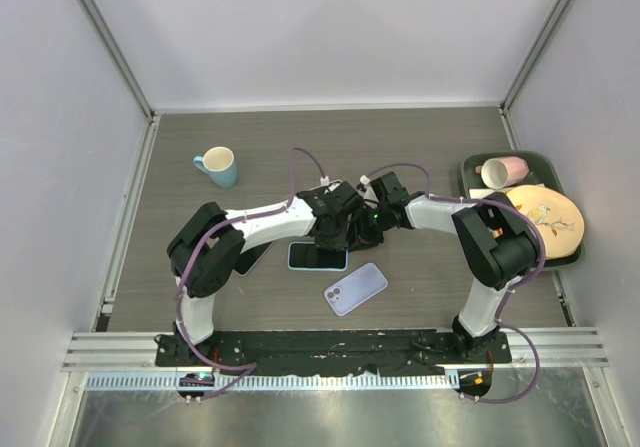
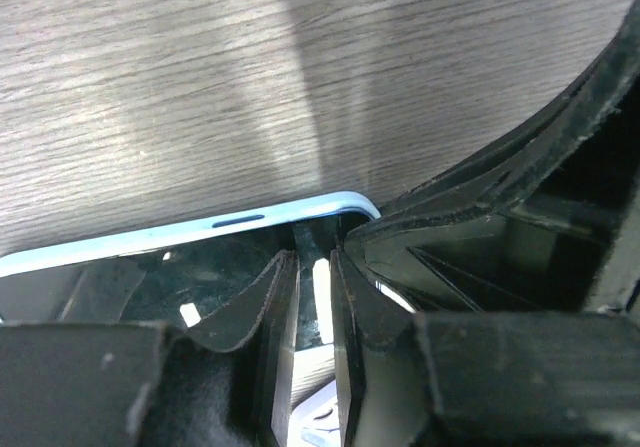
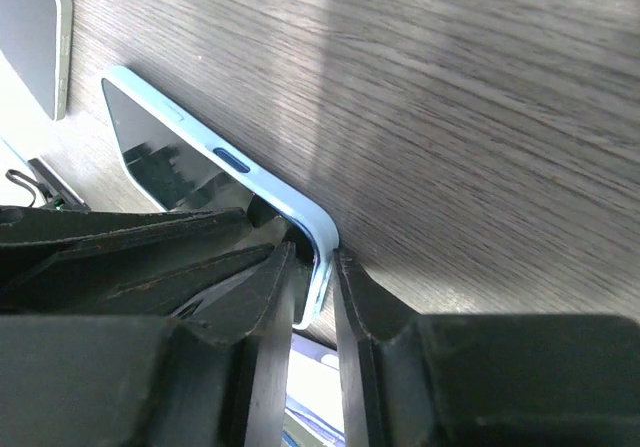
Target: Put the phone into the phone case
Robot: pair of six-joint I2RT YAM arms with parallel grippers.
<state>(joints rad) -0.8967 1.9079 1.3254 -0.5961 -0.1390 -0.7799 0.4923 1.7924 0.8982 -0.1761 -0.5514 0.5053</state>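
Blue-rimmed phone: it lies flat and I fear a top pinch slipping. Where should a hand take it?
The blue-rimmed phone lies flat, screen up, so only the edge offers purchase: probably pinch its thin rim at the far right corner, from above.

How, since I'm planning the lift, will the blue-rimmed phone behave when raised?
The blue-rimmed phone looks flat, probably rigid. Its glossy screen likely slips. The right hand pinches only a corner, so it may pivot.

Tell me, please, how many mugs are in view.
2: a blue mug upright far left; a pink mug on its side in the dark tray, far right.
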